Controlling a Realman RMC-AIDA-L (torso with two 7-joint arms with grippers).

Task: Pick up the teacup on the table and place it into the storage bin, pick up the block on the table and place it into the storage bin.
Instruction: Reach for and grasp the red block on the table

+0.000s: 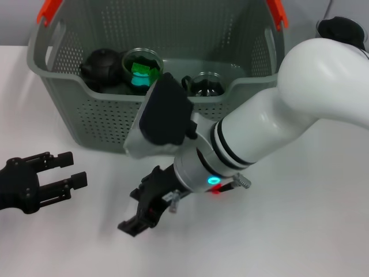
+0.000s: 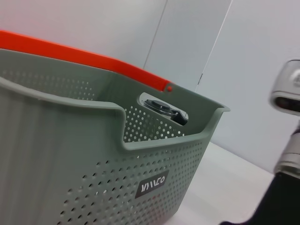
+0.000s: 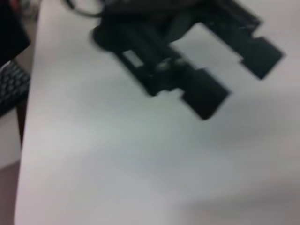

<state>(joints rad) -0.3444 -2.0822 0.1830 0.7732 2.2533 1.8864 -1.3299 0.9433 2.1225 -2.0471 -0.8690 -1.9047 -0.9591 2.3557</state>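
The storage bin [image 1: 86, 109] stands at the back of the table, grey-green and perforated, with orange handle ends. A glass cup [image 1: 140, 60] with a green block [image 1: 139, 70] in it sits inside. A second glass teacup [image 1: 206, 84] rests further right in the bin. My right gripper [image 1: 137, 218] hangs low over the bare table in front of the bin, with nothing visibly in it. At the lower left my left gripper [image 1: 76, 168] stands open and empty; the right wrist view shows the left gripper [image 3: 239, 77] too. The left wrist view faces the bin's wall [image 2: 70, 154] and its black label [image 2: 152, 183].
A black rounded object [image 1: 101, 66] lies in the bin's left part. My right arm [image 1: 271, 127] crosses in front of the bin's right half. A black item [image 1: 343, 27] sits at the far right corner. White table [image 1: 288, 236] spreads in front.
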